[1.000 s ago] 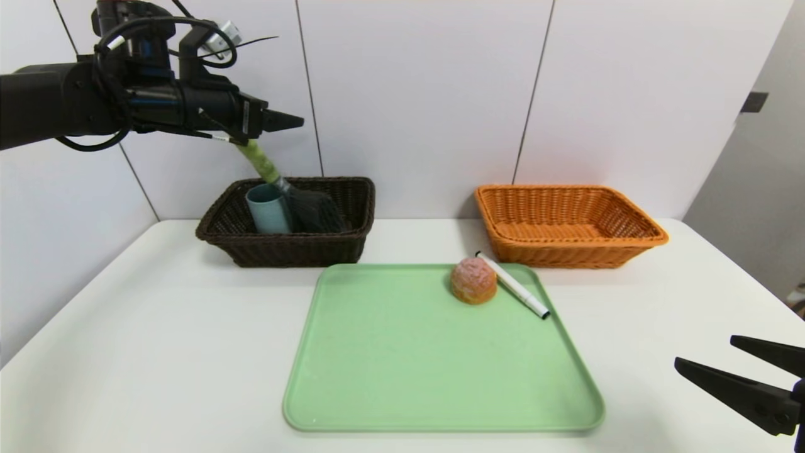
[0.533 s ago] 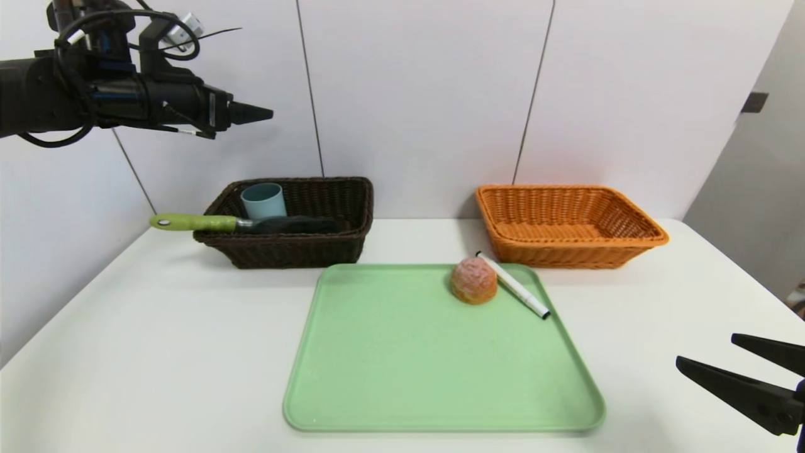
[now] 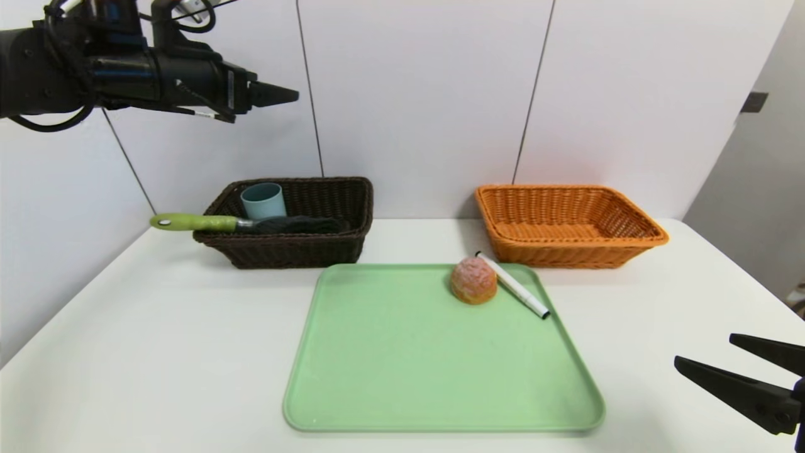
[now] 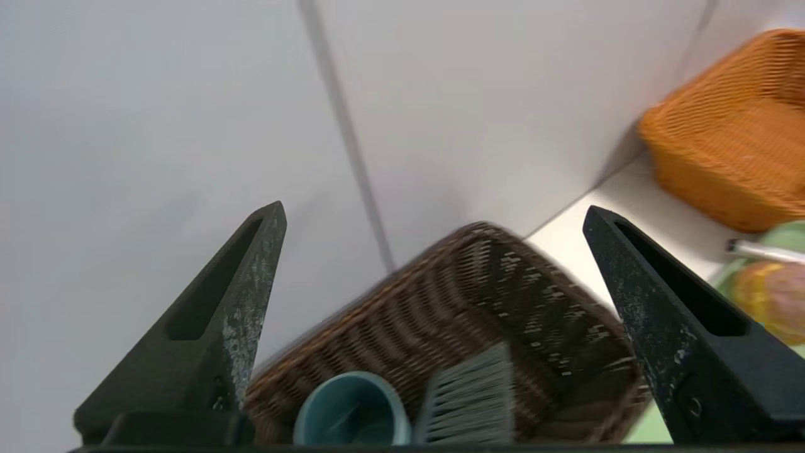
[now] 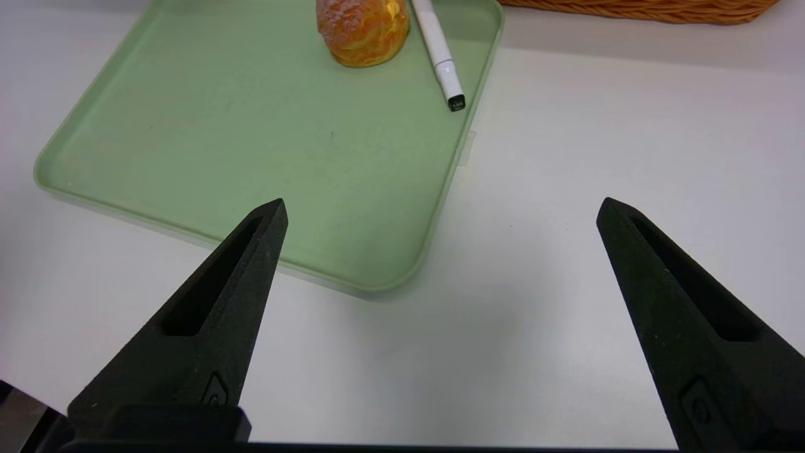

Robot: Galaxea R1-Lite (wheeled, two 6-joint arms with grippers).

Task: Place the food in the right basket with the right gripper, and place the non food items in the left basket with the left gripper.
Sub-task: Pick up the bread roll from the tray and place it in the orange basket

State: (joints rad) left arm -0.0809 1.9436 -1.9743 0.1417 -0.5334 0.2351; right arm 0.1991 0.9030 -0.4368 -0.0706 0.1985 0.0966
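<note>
Jaws apart, the left gripper (image 3: 277,94) hovers above the dark wicker basket (image 3: 295,251) holding the smooth round cup (image 3: 264,201) and bristly brush (image 3: 195,223). Domed, crackled bun (image 3: 473,281) and slim marker (image 3: 514,286) lie on the flat tray (image 3: 440,365); the right gripper (image 3: 704,352), jaws apart, waits at near right.

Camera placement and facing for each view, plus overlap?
Head: on the robot's head, facing forward and down at the green tray, brown basket and orange basket; left arm and right pincer show.
Left wrist: on the left arm, facing past its open pincer into the brown basket and the wall behind.
Right wrist: on the right arm, facing down past its open pincer at tray and table.
Shared by both wrists: bun, marker, orange basket.
</note>
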